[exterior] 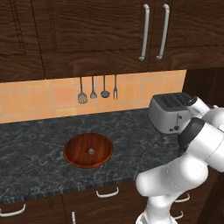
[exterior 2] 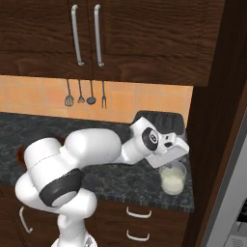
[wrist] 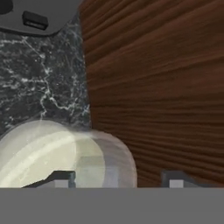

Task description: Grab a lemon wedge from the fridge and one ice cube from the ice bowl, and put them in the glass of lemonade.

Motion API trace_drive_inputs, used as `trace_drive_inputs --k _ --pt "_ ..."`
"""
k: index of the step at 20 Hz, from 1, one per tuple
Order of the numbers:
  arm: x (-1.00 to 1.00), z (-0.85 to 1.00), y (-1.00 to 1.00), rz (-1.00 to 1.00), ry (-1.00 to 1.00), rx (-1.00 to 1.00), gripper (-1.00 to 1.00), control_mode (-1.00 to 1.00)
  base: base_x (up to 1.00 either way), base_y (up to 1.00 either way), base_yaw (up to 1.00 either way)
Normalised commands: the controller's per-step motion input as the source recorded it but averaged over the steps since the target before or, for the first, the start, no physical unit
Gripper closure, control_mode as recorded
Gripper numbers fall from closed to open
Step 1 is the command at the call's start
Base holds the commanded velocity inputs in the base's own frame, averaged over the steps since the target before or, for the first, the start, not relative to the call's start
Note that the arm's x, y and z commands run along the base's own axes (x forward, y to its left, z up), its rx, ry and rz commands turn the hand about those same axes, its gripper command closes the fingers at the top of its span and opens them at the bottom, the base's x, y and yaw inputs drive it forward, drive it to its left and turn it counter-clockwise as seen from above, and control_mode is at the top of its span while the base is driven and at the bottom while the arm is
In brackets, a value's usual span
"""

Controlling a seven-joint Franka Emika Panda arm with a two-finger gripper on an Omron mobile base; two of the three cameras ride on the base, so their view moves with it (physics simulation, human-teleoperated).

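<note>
We are hovering our gripper (wrist: 116, 179), jaws spread wide and empty, over the glass of lemonade (wrist: 57, 155); one fingertip risks clipping its rim. At ten o'clock, the ice cube (exterior: 91, 151) is waiting in the ice bowl (exterior: 76, 157).

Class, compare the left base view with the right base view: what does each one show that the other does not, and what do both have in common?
Left base view alone: the ice bowl in full on the counter, with one ice cube lying in it.

Right base view alone: the glass of lemonade near the counter's right end, the gripper just above it, and a grey edge of the fridge at far right.

Both: the toaster, the dark stone counter, the hanging utensils, the upper cabinet handles and the robot's white arm.
</note>
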Motion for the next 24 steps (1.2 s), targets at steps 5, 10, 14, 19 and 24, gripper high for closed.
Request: trace_drive_inputs --k 5,10,14,19,24 --pt "-0.04 0.00 0.01 -0.05 -0.08 0.08 -1.00 -1.00 0.00 0.00 0.00" --pt "-0.05 0.21 0.00 -0.06 -0.11 0.13 -1.00 -1.00 0.00 0.00 0.00" --pt "-0.45 0.39 0.41 0.00 -0.31 0.07 -1.00 -1.00 0.00 0.00 0.00" --pt "-0.63 0.27 0.82 0.00 -0.38 0.00 -1.00 -1.00 0.00 0.00 0.00" --pt "-0.58 0.18 1.00 0.02 -0.28 0.00 -1.00 -1.00 0.00 0.00 0.00"
